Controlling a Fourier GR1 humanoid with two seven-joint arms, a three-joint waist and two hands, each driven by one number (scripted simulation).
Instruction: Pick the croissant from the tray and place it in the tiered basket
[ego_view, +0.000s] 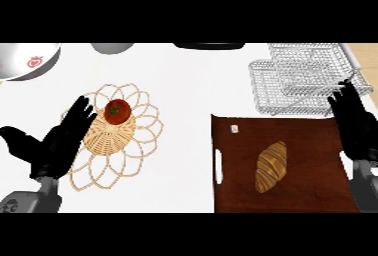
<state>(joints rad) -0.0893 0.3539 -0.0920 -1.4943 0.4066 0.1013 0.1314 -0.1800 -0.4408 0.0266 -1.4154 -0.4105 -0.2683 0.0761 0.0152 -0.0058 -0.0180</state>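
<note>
While our right hand (356, 120) stands with straight fingers spread, grasping nothing, at the right edge of the dark brown tray (310, 135), our left hand (63, 137) rests equally released over the woven mat (140, 145) beside a tomato (117, 110). Golden and striped, the croissant (271, 166) lies slantwise on the tray, just below the wire tiered basket (303, 80).

Tiered basket (303, 80): shiny wire mesh, metal look. Tray (295, 135): dark brown wood, matt. Croissant (271, 166): ridged golden crust. Woven mat (118, 135): pale wicker/straw, openwork. Tomato (117, 110): glossy red. Counter (199, 90): smooth white. Hands matt blk.
</note>
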